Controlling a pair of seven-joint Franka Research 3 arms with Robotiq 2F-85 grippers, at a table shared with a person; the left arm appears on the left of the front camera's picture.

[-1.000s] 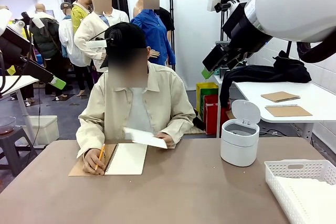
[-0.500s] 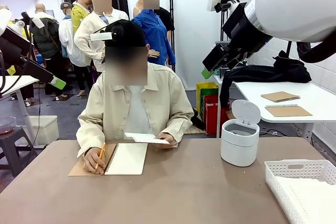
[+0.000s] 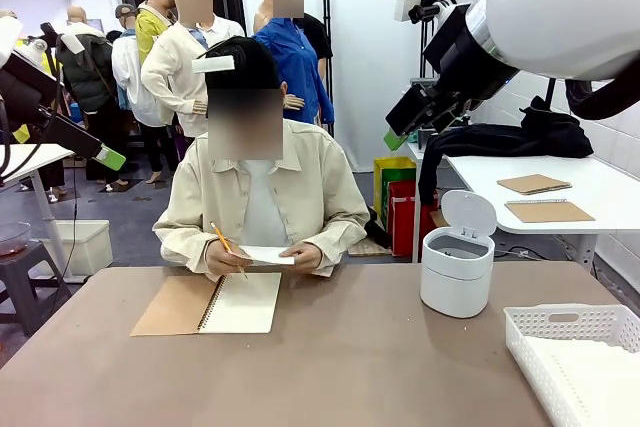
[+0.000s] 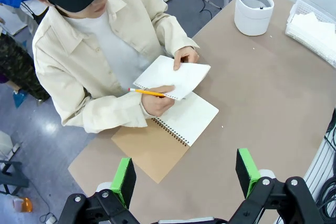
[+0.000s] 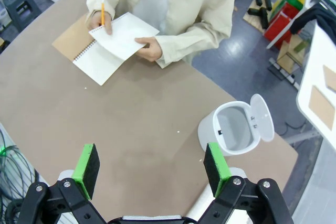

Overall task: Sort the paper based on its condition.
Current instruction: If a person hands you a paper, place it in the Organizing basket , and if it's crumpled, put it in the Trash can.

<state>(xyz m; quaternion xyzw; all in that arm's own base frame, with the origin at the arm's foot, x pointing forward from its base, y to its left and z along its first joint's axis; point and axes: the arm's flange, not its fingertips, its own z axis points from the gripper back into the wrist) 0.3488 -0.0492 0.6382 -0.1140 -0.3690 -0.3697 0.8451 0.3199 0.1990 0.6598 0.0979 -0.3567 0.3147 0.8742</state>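
Note:
A person across the table holds one loose sheet of paper [image 3: 268, 255] in both hands just above an open spiral notebook [image 3: 240, 302]. The hand at the picture's left also holds a yellow pencil [image 3: 224, 242]. My left gripper [image 4: 185, 174] hangs open high over the table's near side, well short of the paper [image 4: 173, 76]. My right gripper [image 5: 151, 166] is open too, high above the tabletop, with the paper [image 5: 123, 35] far ahead and the open bin [image 5: 233, 127] to its right. Nothing sits between either pair of green pads.
A white round bin [image 3: 457, 267] stands with its lid up on the table's right side. A white lattice basket [image 3: 560, 332] at the near right corner holds white sheets [image 4: 314, 24]. The brown tabletop [image 3: 380, 367] lies bare between notebook and basket.
The person's pencil hand left the notebook's cover and joined the other hand on the sheet. Both grippers have stayed put.

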